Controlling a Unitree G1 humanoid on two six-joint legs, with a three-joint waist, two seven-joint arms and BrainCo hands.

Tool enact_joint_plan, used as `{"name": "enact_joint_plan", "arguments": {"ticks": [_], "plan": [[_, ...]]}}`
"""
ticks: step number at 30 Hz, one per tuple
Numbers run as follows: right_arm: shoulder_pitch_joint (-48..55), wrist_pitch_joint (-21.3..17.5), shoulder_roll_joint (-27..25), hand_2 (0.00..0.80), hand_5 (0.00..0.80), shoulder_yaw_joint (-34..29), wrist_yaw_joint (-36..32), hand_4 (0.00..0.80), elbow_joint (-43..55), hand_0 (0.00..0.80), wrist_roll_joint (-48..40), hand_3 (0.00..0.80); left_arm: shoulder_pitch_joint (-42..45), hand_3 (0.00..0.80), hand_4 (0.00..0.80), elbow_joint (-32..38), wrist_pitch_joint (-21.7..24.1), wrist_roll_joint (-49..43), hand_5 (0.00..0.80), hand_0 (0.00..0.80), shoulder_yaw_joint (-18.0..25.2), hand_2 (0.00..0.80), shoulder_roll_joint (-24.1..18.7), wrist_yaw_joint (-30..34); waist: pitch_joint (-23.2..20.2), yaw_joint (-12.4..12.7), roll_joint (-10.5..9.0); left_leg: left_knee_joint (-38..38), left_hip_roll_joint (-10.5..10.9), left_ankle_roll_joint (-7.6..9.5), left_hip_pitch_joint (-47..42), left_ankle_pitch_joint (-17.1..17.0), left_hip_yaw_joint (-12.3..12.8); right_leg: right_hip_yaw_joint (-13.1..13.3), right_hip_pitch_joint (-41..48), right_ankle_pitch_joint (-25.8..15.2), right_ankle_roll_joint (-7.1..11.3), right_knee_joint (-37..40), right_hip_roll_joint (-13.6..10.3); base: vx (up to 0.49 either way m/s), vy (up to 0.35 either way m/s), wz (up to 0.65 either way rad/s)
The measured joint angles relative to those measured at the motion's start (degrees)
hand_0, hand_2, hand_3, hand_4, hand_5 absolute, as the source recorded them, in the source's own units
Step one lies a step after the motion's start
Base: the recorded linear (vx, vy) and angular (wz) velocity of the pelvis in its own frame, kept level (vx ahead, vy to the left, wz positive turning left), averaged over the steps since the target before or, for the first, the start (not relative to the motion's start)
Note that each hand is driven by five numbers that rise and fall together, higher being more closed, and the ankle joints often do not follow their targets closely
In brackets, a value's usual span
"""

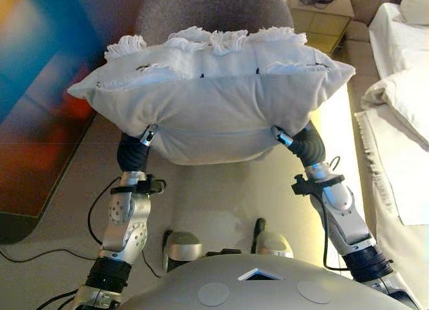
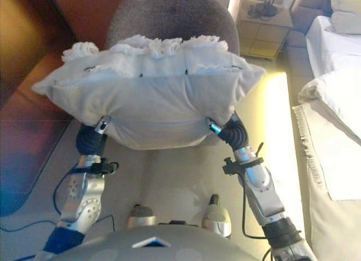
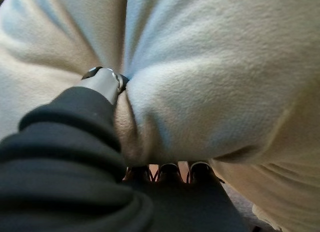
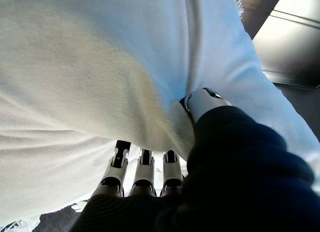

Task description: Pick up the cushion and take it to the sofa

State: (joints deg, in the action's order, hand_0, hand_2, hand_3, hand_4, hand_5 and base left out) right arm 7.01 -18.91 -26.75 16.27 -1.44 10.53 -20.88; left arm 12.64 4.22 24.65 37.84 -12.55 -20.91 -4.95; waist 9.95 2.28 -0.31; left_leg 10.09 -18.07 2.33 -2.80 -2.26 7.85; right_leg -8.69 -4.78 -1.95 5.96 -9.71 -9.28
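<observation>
Fingers point(image 4: 142, 172) under cushion point(image 1: 214, 96) — above floor point(image 1: 221, 203)

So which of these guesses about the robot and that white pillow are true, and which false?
1. The cushion is held up off the floor. True.
2. Only one robot hand holds it. False: the left robot hand and the right robot hand both pinch its lower edge.
3. The cushion has a fringe along its far edge. True.
4. The cushion is dark blue. False: it is white.
5. A grey round seat stands behind the cushion. True.
</observation>
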Motion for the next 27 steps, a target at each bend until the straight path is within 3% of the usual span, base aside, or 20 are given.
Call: {"name": "enact_joint_plan", "arguments": {"ticks": [1,2,3,4,5,6,7,8,9,10,11,13,16,18,19,20,21,23,25,27], "plan": [[-0.16,-0.08,-0.1,0.8,0.8,-0.04,0.24,0.8,-0.01,0.8,0.0,0.8,-0.01,0.8,0.8,-0.2,0.03,-0.04,0.8,0.8,-0.3,0.8,0.62,0.02,0.67,0.35,-0.86,1.76,2.57,-1.68,0.95,1.65,-0.9,0.57,-0.51,-0.2,-0.19,1.21,-0.9,0.144,-0.106,-0.23],[-0.42,-0.18,-1.59,0.8,0.8,-0.16,0.45,0.8,0.13,0.8,0.0,0.8,0.22,0.8,0.8,-0.67,0.04,-0.07,0.8,0.8,-0.68,0.8,1.91,-0.02,0.22,1.04,1.05,1.61,6.75,-1.98,1.69,6.76,-1.47,1.0,-0.09,-1.06,0.38,3.28,-0.48,0.193,-0.069,-0.74],[-1.62,-0.66,-2.51,0.8,0.8,-0.31,0.4,0.8,0.16,0.8,0.03,0.8,0.42,0.8,0.8,0.39,0.13,-0.09,0.8,0.8,-0.24,0.8,2.08,-0.07,1.07,2.99,3.92,-0.58,7.09,-3.33,1.53,10.22,-3.15,2.76,-4.92,1.98,-1.2,-10.21,2.34,0.232,-0.049,-0.89],[-1.72,-0.82,-2.1,0.8,0.8,-0.14,0.38,0.8,0.43,0.8,0.12,0.8,0.72,0.8,0.8,1.76,0.31,-0.1,0.8,0.8,-0.09,0.8,0.83,-0.16,1.35,3.36,2.86,-0.57,7.46,-4.06,2.22,10.46,-2.31,2.81,-7.82,10.16,-2.22,-25.12,2.61,0.3,-0.032,-0.49],[-1.47,-0.87,-1.78,0.8,0.8,0.15,0.39,0.8,0.5,0.8,0.24,0.8,0.63,0.8,0.8,2.29,0.56,-0.09,0.8,0.8,0.09,0.8,-0.63,-0.43,1.87,2.82,0.85,-0.13,8.6,-4.77,1.9,10.03,-2.38,1.61,-3.31,17.49,-2.23,-26.64,2.38,0.341,-0.037,0.0],[-2.06,-1.0,-1.57,0.8,0.8,-0.17,0.4,0.8,-0.02,0.8,0.59,0.8,-0.14,0.8,0.8,1.68,0.84,-0.37,0.8,0.8,0.11,0.8,-0.18,-0.84,3.72,2.52,0.54,3.24,8.39,-7.96,2.17,6.84,-2.92,2.82,3.41,20.39,-4.47,-17.73,3.77,0.401,-0.034,0.51],[-2.02,-0.78,-0.82,0.8,0.8,-0.02,0.66,0.8,-1.18,0.8,1.09,0.8,0.24,0.8,0.8,1.38,0.36,-0.67,0.8,0.8,0.0,0.8,0.98,-1.57,4.32,1.45,1.02,6.12,8.35,-10.41,5.0,8.57,-3.63,5.98,6.54,18.49,-5.49,-12.79,6.02,0.425,-0.032,0.53],[-1.31,-0.76,0.1,0.8,0.8,-0.15,0.89,0.8,-1.85,0.8,1.1,0.8,0.25,0.8,0.8,1.33,0.17,-1.06,0.8,0.8,-0.48,0.8,0.92,-1.96,4.57,1.63,0.22,5.15,10.73,-10.31,6.23,8.88,-3.68,8.2,9.32,16.57,-5.67,-7.93,6.2,0.465,-0.022,0.42],[-1.25,-0.83,0.28,0.8,0.8,-0.2,0.92,0.8,-1.58,0.8,1.1,0.8,0.26,0.8,0.8,1.38,0.37,-1.08,0.8,0.8,-0.9,0.8,0.77,-2.41,4.45,2.94,-0.38,2.13,13.13,-8.59,7.27,7.52,-3.56,8.93,10.45,15.12,-5.56,-5.02,5.86,0.486,-0.012,-0.08],[-1.41,-1.07,0.26,0.8,0.8,-0.25,0.68,0.8,-0.98,0.8,1.12,0.8,0.23,0.8,0.8,1.39,0.89,-1.08,0.8,0.8,-1.01,0.8,0.77,-2.88,4.35,4.29,-0.04,-1.8,14.72,-6.71,8.35,5.69,-3.58,10.33,10.99,14.33,-5.89,-2.54,6.31,0.549,0.018,-0.39],[-1.56,-1.09,0.17,0.8,0.8,-0.3,0.48,0.8,-0.9,0.8,1.14,0.8,0.23,0.8,0.8,1.33,1.04,-1.06,0.8,0.8,-0.94,0.8,0.67,-3.15,4.25,5.24,0.79,-4.14,15.46,-6.07,9.4,4.23,-3.89,10.97,11.71,13.89,-5.91,-1.16,6.78,0.561,0.047,-0.52],[-0.99,-0.99,0.66,0.8,0.8,0.01,0.24,0.8,-0.9,0.8,1.14,0.8,0.25,0.8,0.8,1.31,1.12,-1.02,0.8,0.8,-0.63,0.8,0.71,-3.76,4.41,7.48,1.66,-6.49,14.94,-6.49,10.99,2.52,-4.96,11.83,12.64,14.28,-5.7,-0.9,7.09,0.564,0.094,-0.57],[0.66,-0.89,0.92,0.8,0.8,0.14,-1.19,0.8,-0.3,0.8,1.1,0.8,0.25,0.8,0.8,1.17,1.73,-1.03,0.8,0.8,0.19,0.8,0.84,-3.78,3.91,8.12,2.31,1.79,13.15,-7.48,13.96,2.09,-3.23,13.16,14.21,16.18,-3.36,-0.06,4.82,0.533,0.133,-0.69],[1.01,-0.73,1.09,0.8,0.8,0.25,-1.67,0.8,0.32,0.8,1.09,0.8,-0.15,0.8,0.8,1.16,1.78,-1.0,0.8,0.8,0.89,0.8,0.37,-3.72,3.92,8.2,1.86,4.14,13.41,-5.91,14.51,0.85,0.37,12.36,13.47,19.23,-1.63,-9.2,3.77,0.485,0.173,-0.53],[1.15,-0.74,1.14,0.8,0.8,0.15,-1.82,0.8,0.53,0.8,1.05,0.8,-0.22,0.8,0.8,1.2,1.78,-0.99,0.8,0.8,0.82,0.8,-0.48,-3.66,3.66,7.89,0.68,4.46,14.24,-3.98,14.19,0.94,2.44,10.82,14.05,20.56,-1.53,-11.22,2.56,0.504,0.179,-0.41],[0.98,-0.76,1.25,0.8,0.8,-0.13,-1.87,0.8,0.75,0.8,1.01,0.8,-0.44,0.8,0.8,1.27,1.8,-1.0,0.8,0.8,0.84,0.8,-1.0,-3.52,3.54,8.25,-0.15,5.27,15.34,-0.74,14.06,1.97,3.56,10.02,15.75,20.53,-1.46,-10.52,1.53,0.561,0.192,-0.37],[0.56,-0.76,1.48,0.8,0.8,-0.09,-1.86,0.8,0.81,0.8,0.96,0.8,-0.95,0.8,0.8,1.25,1.8,-0.93,0.8,0.8,1.03,0.8,-1.46,-3.52,3.55,8.26,-1.51,6.19,17.14,0.1,14.21,3.24,4.01,9.11,17.87,19.45,-0.35,-9.39,0.19,0.445,0.147,-0.2],[0.53,-0.74,1.41,0.8,0.8,-0.8,-1.78,0.8,0.89,0.8,0.62,0.8,-2.24,0.8,0.8,1.15,1.78,-0.98,0.8,0.8,1.03,0.8,-0.71,-3.3,3.64,8.26,-2.2,8.1,19.22,1.65,14.39,5.18,4.47,7.21,19.71,18.95,1.02,-9.5,-1.75,0.507,0.162,0.09],[0.56,-0.76,1.86,0.8,0.8,-0.97,-1.25,0.8,0.89,0.8,0.41,0.8,-2.72,0.8,0.8,1.15,1.78,-1.04,0.8,0.8,1.05,0.8,0.28,-2.83,3.48,8.02,-2.35,10.06,20.19,2.37,14.16,7.11,4.25,7.12,18.24,19.19,2.15,-15.64,-3.17,0.59,0.174,0.16],[0.54,-0.79,2.89,0.8,0.8,-0.89,-0.42,0.8,0.94,0.8,0.54,0.8,-2.71,0.8,0.8,1.14,1.57,-1.05,0.8,0.8,1.53,0.8,0.22,-2.64,2.99,8.13,-2.88,9.93,20.61,2.67,12.81,8.37,4.27,7.37,14.86,16.52,3.4,-22.71,-3.86,0.551,0.149,0.09]]}}
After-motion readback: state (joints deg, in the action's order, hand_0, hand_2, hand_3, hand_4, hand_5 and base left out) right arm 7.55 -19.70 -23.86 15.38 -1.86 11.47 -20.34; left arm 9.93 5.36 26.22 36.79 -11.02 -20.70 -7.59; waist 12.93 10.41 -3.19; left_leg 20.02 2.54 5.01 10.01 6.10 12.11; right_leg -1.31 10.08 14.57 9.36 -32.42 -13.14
